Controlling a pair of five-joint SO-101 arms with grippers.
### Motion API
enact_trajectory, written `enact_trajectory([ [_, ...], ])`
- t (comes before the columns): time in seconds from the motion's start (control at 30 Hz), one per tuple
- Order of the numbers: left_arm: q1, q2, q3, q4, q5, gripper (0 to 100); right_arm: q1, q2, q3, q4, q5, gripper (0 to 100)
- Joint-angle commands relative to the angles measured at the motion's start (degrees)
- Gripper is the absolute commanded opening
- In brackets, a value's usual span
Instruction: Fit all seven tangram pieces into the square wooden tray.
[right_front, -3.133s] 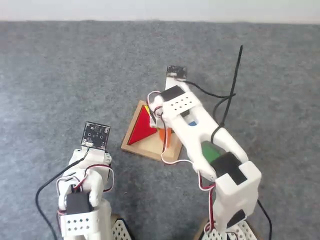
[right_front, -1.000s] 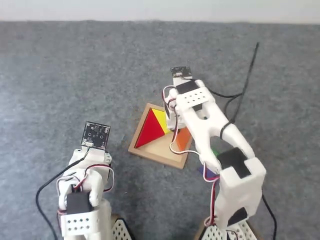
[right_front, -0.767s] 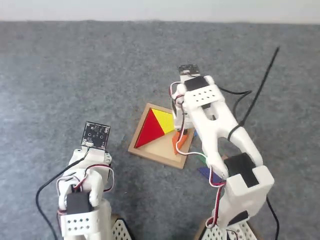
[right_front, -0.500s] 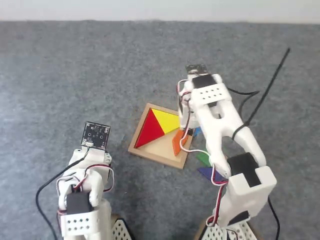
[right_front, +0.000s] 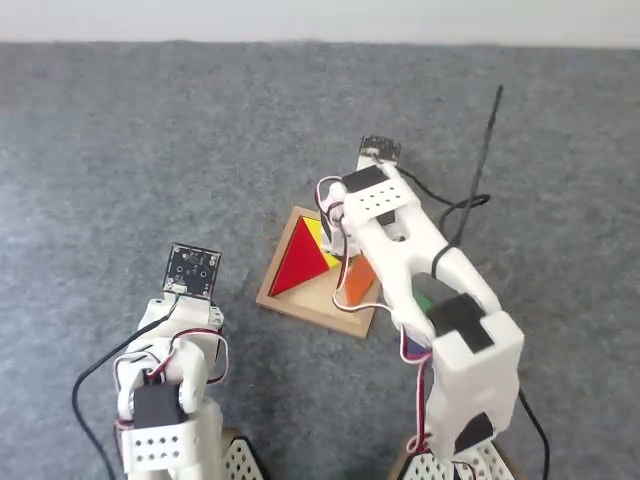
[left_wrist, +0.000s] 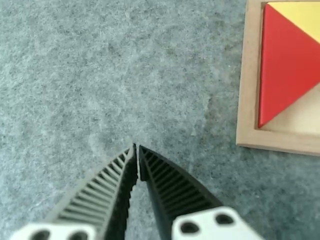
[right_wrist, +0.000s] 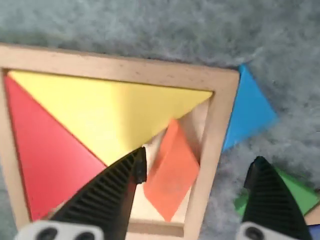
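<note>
The right arm (right_front: 400, 250) hangs over the grey worktop (right_front: 120, 150) and the tray (right_front: 305, 312), its jaws wide and empty, one each side of the rim, likely to nudge a piece home. The left jaws, pinched nearly shut on nothing, sit parked beside the tray. The red (right_front: 292, 262) and yellow (right_wrist: 110, 107) triangles are seated. The orange piece (right_wrist: 172, 172) lies inside and seems askew. Blue (right_wrist: 247, 112) and green (right_wrist: 300, 195) wait outside.

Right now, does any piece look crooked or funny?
Yes. The orange piece lies crooked in the wooden tray: bare wood shows between it and the yellow triangle, so it isn't snug. The right gripper is open over it.
</note>
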Motion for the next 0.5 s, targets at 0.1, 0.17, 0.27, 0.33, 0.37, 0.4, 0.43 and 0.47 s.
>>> enact_trajectory([
  [0.1,-0.35,-1.05,-0.31,0.35,-0.53,1,-0.04,-0.22,-2.81,-2.51,-3.34,31.4],
  [0.17,-0.35,-1.05,-0.31,0.35,-0.53,1,0.13,0.13,-2.64,-2.59,-3.34,31.4],
  [0.27,-0.35,-1.05,-0.31,0.35,-0.53,1,0.31,0.13,-2.37,-2.07,-3.25,31.4],
  [0.33,-0.35,-1.05,-0.31,0.35,-0.53,1,0.31,0.13,-1.58,-1.63,-3.16,31.4],
  [0.37,-0.35,-1.05,-0.31,0.35,-0.53,1,0.13,0.13,-0.88,-1.36,-3.16,31.4],
  [0.4,-0.35,-1.05,-0.31,0.35,-0.53,1,-0.04,0.13,-0.18,-1.27,-3.16,31.4],
  [0.43,-0.35,-1.05,-0.31,0.35,-0.53,1,-0.04,0.13,0.53,-1.19,-3.16,31.4],
  [0.47,-0.35,-1.05,-0.31,0.35,-0.53,1,-0.04,0.04,1.14,-1.19,-3.08,31.4],
])
